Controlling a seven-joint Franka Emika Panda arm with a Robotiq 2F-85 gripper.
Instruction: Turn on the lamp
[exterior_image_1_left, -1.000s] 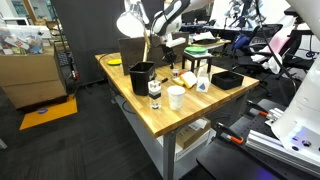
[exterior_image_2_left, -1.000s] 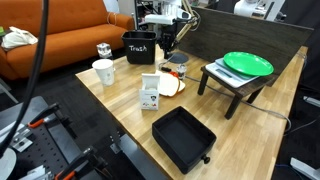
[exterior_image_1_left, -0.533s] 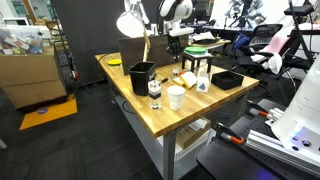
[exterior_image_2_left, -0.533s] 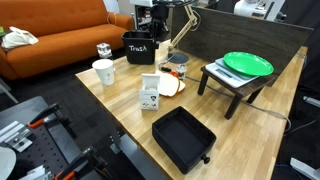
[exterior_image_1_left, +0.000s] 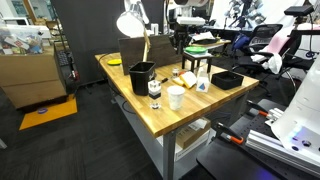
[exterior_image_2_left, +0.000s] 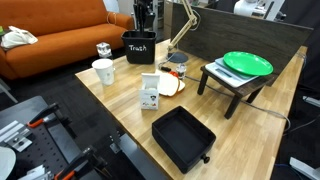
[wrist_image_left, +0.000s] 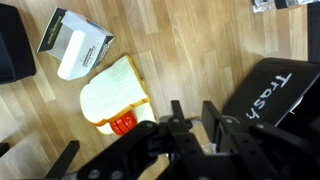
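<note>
The lamp stands at the back of the wooden table, with its pale dome shade (exterior_image_1_left: 130, 22) high on a thin brass arm (exterior_image_1_left: 146, 46). In an exterior view only the slanted brass arm (exterior_image_2_left: 181, 28) and the dark round base show and the shade is out of frame. My gripper (exterior_image_1_left: 181, 37) hangs in the air beside the lamp arm, above the tabletop items, and it also shows at the top edge of an exterior view (exterior_image_2_left: 145, 14). In the wrist view the fingers (wrist_image_left: 193, 112) are nearly together and hold nothing. They look down on the table from well above it.
A black bin marked "Trash" (exterior_image_2_left: 140, 47) (wrist_image_left: 285, 95) stands by the lamp. Nearby are a slice of bread (wrist_image_left: 112, 92), a white carton (exterior_image_2_left: 150, 92), a white cup (exterior_image_2_left: 103, 72), a black tray (exterior_image_2_left: 182, 137) and a green plate on a small stand (exterior_image_2_left: 247, 64).
My gripper has risen from low beside the lamp's foot and the trash bin to well above the table. The lamp and the other items have not moved.
</note>
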